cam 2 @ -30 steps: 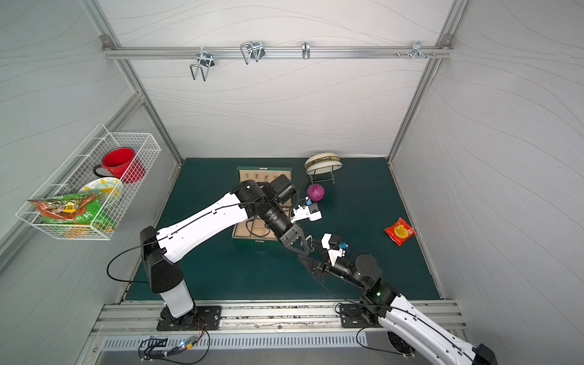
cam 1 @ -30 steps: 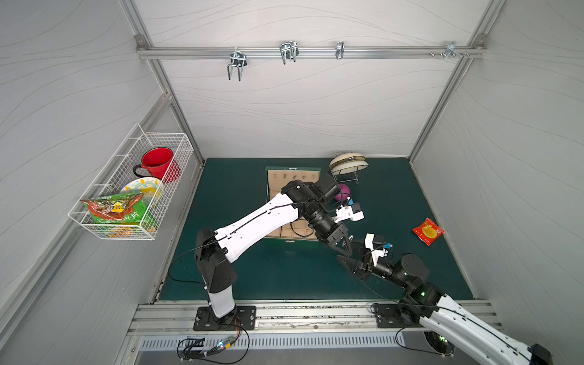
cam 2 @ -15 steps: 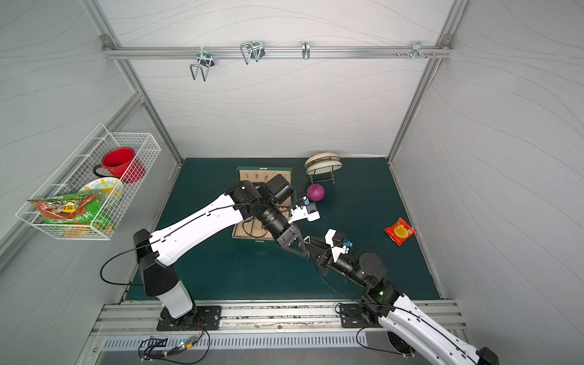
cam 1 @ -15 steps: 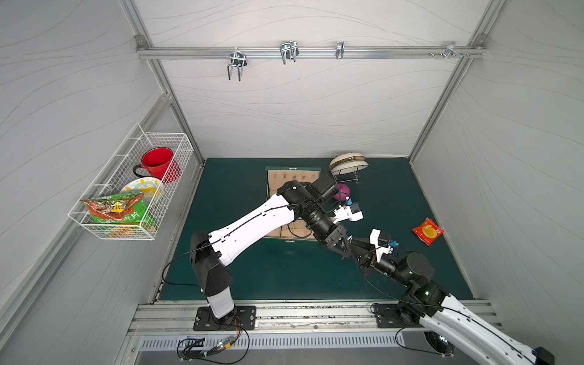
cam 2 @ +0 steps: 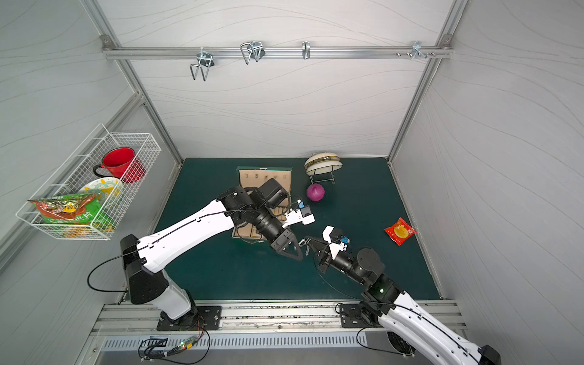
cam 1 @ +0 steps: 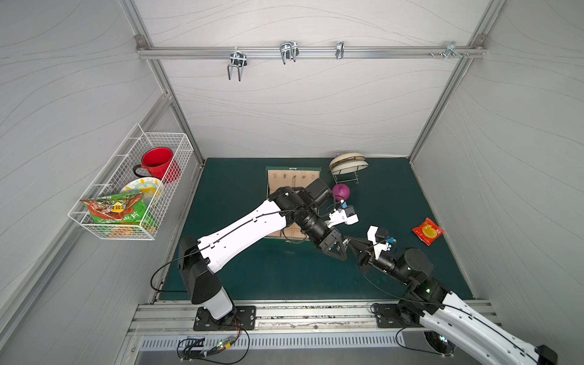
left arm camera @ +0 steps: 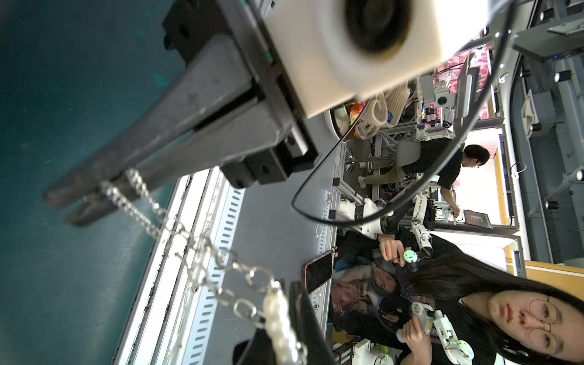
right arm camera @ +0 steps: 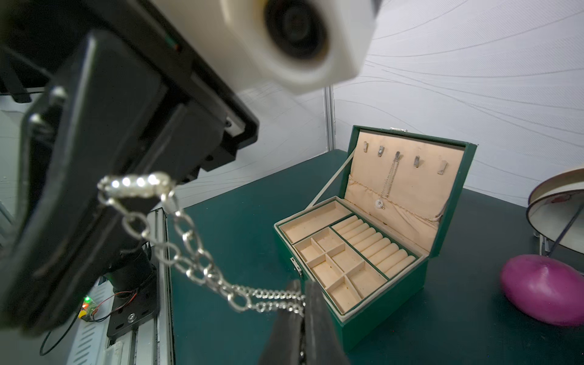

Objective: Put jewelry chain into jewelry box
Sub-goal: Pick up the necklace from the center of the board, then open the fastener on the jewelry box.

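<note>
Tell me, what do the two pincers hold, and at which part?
Both hold the jewelry chain: the left pincer pinches its beaded end piece, the right pincer its links further along.

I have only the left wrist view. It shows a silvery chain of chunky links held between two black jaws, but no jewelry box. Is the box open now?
Observer: Yes. The dark green hinged jewelry box stands open, its beige-lined lid upright.
Operator: Is anything already in it?
Observer: A thin pale chain hangs from a hook inside the lid.
Operator: Where are the jaws relative to the box?
Observer: In a top view, the jaws of the left gripper and right gripper meet just off the box's near right corner, not above it.
</note>
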Robot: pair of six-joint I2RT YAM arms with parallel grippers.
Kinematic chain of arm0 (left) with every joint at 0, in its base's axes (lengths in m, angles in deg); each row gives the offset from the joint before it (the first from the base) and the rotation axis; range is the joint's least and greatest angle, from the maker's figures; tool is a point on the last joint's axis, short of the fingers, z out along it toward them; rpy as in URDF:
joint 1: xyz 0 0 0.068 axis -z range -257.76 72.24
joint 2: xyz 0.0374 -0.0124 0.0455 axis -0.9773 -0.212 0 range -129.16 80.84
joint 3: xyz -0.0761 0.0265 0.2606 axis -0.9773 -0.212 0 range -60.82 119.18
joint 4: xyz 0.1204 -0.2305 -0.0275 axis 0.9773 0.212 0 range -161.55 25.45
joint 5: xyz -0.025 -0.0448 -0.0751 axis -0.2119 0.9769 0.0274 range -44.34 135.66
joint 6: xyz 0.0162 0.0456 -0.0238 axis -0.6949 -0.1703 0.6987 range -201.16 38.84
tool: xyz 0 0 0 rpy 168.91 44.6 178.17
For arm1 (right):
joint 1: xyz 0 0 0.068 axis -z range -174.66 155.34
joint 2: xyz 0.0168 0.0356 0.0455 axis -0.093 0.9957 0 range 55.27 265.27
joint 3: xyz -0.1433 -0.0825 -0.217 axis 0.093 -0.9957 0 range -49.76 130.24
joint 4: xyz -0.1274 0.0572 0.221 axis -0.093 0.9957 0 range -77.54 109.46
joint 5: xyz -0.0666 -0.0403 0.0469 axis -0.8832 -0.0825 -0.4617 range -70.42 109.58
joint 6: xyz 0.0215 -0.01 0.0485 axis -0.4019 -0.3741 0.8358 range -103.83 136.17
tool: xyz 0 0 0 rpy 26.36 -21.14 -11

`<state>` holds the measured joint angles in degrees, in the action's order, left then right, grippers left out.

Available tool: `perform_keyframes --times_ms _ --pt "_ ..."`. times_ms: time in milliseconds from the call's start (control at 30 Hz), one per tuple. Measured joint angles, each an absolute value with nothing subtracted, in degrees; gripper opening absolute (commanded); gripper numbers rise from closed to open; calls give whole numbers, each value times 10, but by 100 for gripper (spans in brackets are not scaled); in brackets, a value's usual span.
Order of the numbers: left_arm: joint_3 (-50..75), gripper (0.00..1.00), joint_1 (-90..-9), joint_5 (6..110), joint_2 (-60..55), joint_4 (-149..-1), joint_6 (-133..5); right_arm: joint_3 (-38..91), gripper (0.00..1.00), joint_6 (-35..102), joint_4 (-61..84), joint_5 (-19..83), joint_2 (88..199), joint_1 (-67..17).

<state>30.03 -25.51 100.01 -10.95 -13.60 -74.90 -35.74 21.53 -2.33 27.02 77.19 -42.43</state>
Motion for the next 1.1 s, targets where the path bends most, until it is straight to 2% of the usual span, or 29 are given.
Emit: perform_keyframes --times_ms 167,333,400,433,567,600,667,733,767,967,1100 --pt "133 0 -264 970 -45 -288 -718 -284 1 193 66 256 774 -424" --pt "31 1 -269 918 -25 -462 -701 -217 0 173 147 253 810 -425" --pt "0 6 -273 899 -19 -520 -696 -198 0 169 173 252 829 -425" --pt "-12 10 -275 891 -18 -546 -693 -191 0 168 183 251 838 -425" --pt "-51 39 -283 863 -18 -628 -690 -171 0 166 213 237 871 -428" --pt "-59 48 -285 858 -17 -643 -692 -169 0 166 217 232 878 -429" --pt "-78 72 -291 846 -11 -669 -693 -167 0 166 222 221 891 -430" --pt "-98 89 -302 839 2 -684 -694 -167 0 166 225 210 904 -430" --pt "-108 93 -310 836 11 -688 -698 -166 0 166 226 204 911 -430" --pt "-166 92 -374 808 113 -674 -741 -141 0 165 245 166 959 -430" --pt "-172 79 -432 748 164 -686 -811 -125 0 158 246 154 978 -430"
